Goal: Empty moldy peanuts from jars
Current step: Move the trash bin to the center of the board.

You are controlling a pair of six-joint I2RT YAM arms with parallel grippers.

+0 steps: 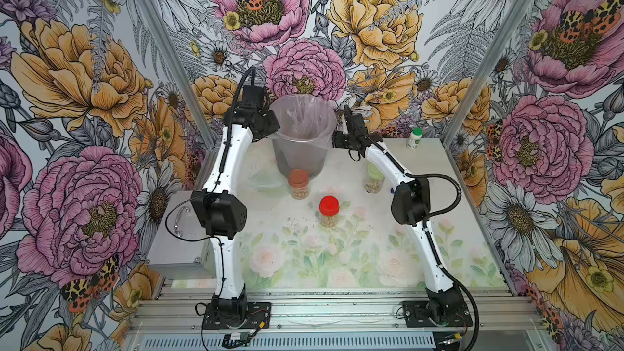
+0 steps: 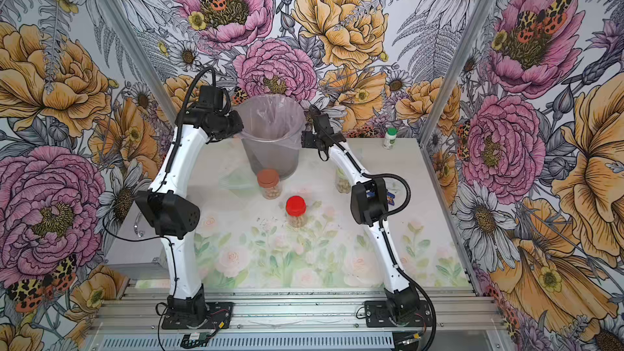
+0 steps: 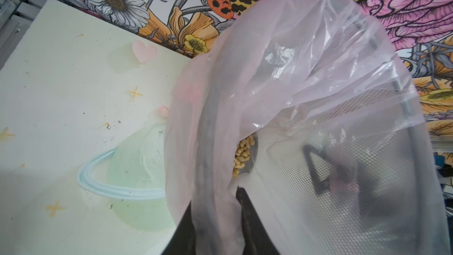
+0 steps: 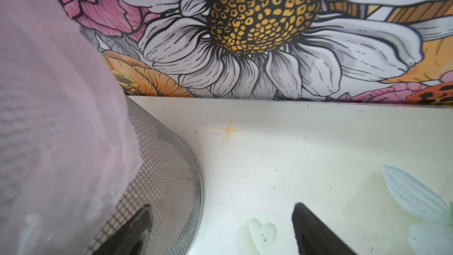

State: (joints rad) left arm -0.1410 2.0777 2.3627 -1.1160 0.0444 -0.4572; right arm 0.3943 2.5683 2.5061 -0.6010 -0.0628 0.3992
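**Surroundings.** A grey metal case [image 1: 179,248] with a handle sits on the table at its left edge, beside the left arm's elbow. A white bottle [image 1: 414,138] with a green cap stands at the far right corner, well apart from everything else. In both top views the right forearm crosses in front of the green-lidded jar [image 1: 374,180] and hides part of it.

**Containers.** A mesh bin [image 1: 297,153] with a pinkish plastic liner [image 1: 304,119] stands at the middle of the far edge. The left wrist view shows a heap of peanuts [image 3: 241,155] at its bottom, seen through a gap in the liner.
- The brown-lidded jar [image 1: 299,184] stands upright just in front of the bin, lid on, with peanuts inside. Whether it touches the bin cannot be told.
- The red-lidded jar [image 1: 329,211] stands nearer the table's centre, upright and capped, part full of peanuts.
- The green-lidded jar stands to the right of the bin, upright and capped, with peanuts visible in it.

All three jars are apart from each other and from both hands.

**Arms.** The left arm arches up to the bin's left rim, where the left hand [image 3: 215,204] is pinched together on the liner. The right arm arches to the bin's right side. The fingers of the right hand [image 4: 221,206] stand apart with nothing between them, one finger just beside the mesh wall.
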